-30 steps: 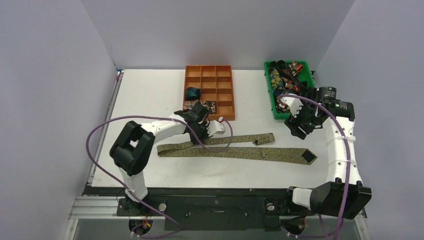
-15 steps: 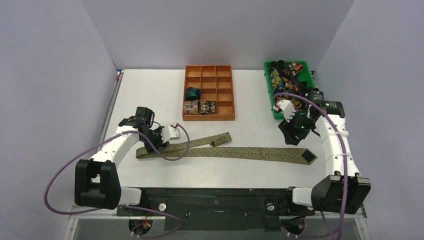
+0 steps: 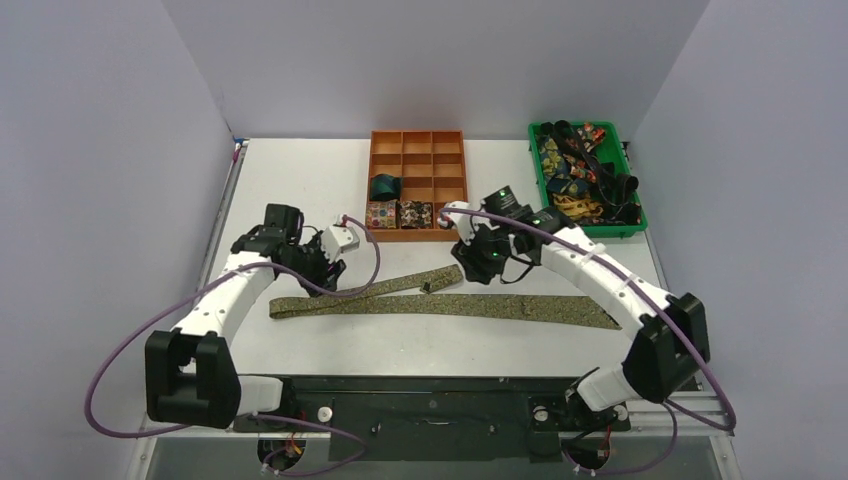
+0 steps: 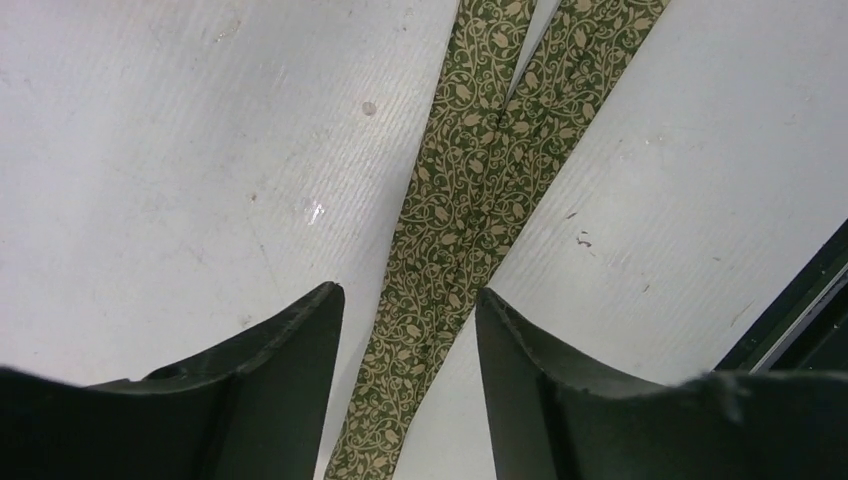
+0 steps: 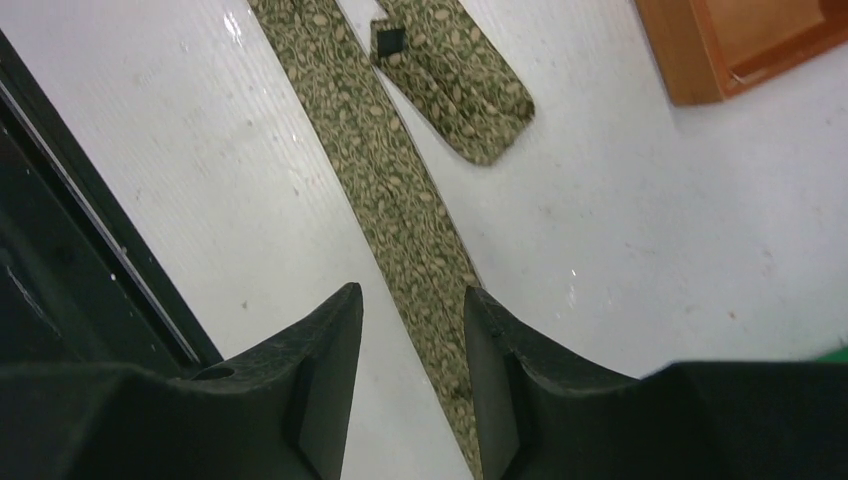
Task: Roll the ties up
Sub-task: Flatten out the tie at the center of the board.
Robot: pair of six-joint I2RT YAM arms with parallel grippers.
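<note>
An olive-gold tie (image 3: 440, 303) lies flat, folded double, not yet rolled, on the table (image 3: 300, 180). The left gripper (image 4: 408, 300) and right gripper (image 5: 412, 295) hover above it, jaws spread and empty. Three coiled ties (image 3: 384, 186) sit in the orange tray (image 3: 416, 237) (a tangle more, seemingly unrolled, waits in the green bin (image 3: 598, 233)).

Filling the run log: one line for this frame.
stage: olive tie flat, folded, unrolled | left gripper: open, over tie near fold | right gripper: open, over tie near narrow tip | orange tray: three coils

Robot lab cell: plain grey partition walls (image 3: 100, 150) box in a white surface (image 3: 290, 180), aluminium framing (image 3: 190, 415) along its near edge.
</note>
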